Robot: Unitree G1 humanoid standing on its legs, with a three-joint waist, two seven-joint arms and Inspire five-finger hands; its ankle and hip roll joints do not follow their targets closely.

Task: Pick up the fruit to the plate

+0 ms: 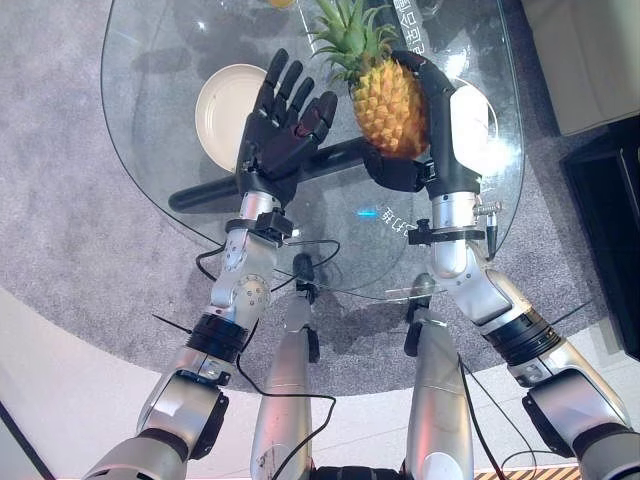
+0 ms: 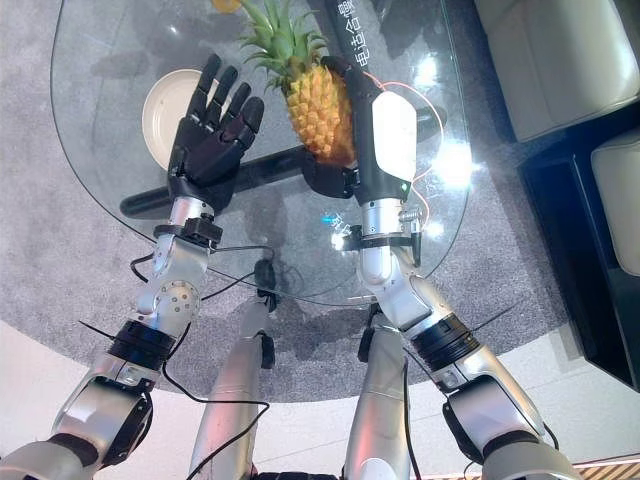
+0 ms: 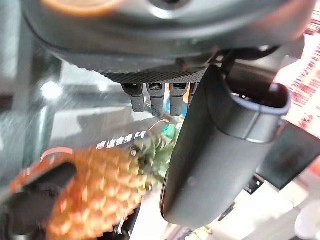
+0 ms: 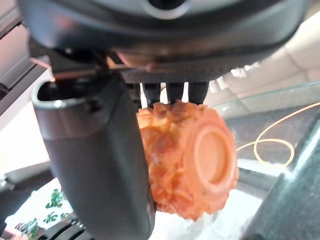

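My right hand (image 1: 440, 120) is shut on a pineapple (image 1: 388, 100), holding it above the round glass table (image 1: 150, 150) with its green crown pointing away from me. In the right wrist view the fruit's orange base (image 4: 200, 160) sits between the thumb (image 4: 95, 165) and the fingers. A cream plate (image 1: 222, 108) lies on the glass to the left. My left hand (image 1: 283, 115) hovers open, fingers spread, between the plate and the pineapple, partly covering the plate's right edge. In the left wrist view the pineapple (image 3: 95, 190) shows past that hand's straight fingers (image 3: 155, 97).
A small orange-yellow object (image 1: 281, 3) shows at the table's far edge. Grey carpet (image 1: 60, 220) surrounds the table. A pale sofa (image 2: 560, 60) and a dark low cabinet (image 1: 610, 220) stand to the right.
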